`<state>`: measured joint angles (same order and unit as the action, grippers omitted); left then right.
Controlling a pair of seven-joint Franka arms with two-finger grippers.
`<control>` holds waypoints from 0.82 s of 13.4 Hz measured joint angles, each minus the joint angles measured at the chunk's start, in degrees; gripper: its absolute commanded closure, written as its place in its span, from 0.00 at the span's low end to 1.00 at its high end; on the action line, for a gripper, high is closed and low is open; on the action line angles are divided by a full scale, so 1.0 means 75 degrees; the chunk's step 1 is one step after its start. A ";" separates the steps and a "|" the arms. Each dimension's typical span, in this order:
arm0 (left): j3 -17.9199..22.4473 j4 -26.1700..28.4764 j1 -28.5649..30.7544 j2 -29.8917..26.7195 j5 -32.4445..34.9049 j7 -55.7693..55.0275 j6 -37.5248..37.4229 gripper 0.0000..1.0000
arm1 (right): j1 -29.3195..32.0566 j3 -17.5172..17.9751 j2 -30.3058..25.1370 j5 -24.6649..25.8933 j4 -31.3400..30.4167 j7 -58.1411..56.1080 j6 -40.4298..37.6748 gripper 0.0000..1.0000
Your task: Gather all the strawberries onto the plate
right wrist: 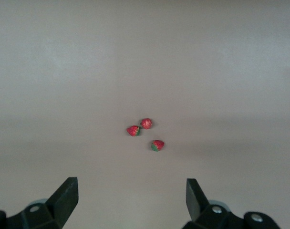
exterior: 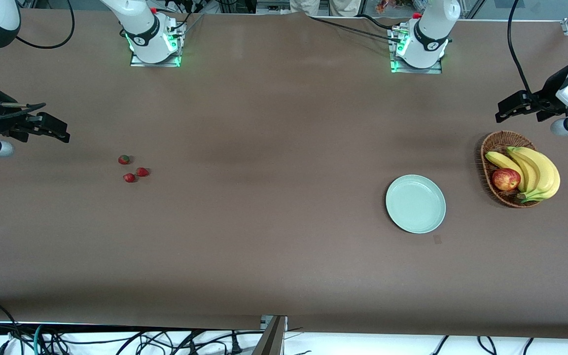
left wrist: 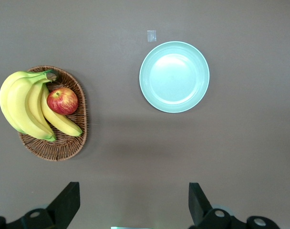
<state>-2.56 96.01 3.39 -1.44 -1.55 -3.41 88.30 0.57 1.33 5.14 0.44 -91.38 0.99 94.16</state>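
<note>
Three small red strawberries lie close together on the brown table toward the right arm's end: one (exterior: 124, 159), a second (exterior: 142, 171) and a third (exterior: 129, 177). The right wrist view shows the same cluster (right wrist: 146, 123) on bare table ahead of the fingers. My right gripper (exterior: 59, 129) (right wrist: 130, 198) hangs open and empty over bare table beside them. The pale mint-green plate (exterior: 415, 203) (left wrist: 174, 76) lies empty toward the left arm's end. My left gripper (exterior: 506, 109) (left wrist: 134, 200) is open and empty over bare table next to the basket.
A brown wicker basket (exterior: 491, 143) (left wrist: 64, 148) beside the plate holds a bunch of bananas (exterior: 535, 172) and a red apple (exterior: 506, 179). A small patch of tape (exterior: 437, 239) lies on the table just nearer the front camera than the plate.
</note>
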 measured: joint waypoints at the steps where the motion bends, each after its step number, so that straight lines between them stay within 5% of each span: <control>1: 0.0007 0.0001 0.0017 0.0006 0.0000 0.0000 0.0000 0.00 | 0.0000 0.0001 0.0002 0.0000 0.0000 0.0000 0.0000 0.00; 11: -0.0133 -0.0004 0.0008 -0.0033 0.0000 0.0000 0.0000 0.00 | 0.0000 0.0013 0.0122 0.0000 0.0004 0.0000 0.0007 0.00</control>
<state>-3.56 95.98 3.44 -1.69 -1.55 -3.41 88.30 0.57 1.42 6.06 0.44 -91.35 1.00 94.21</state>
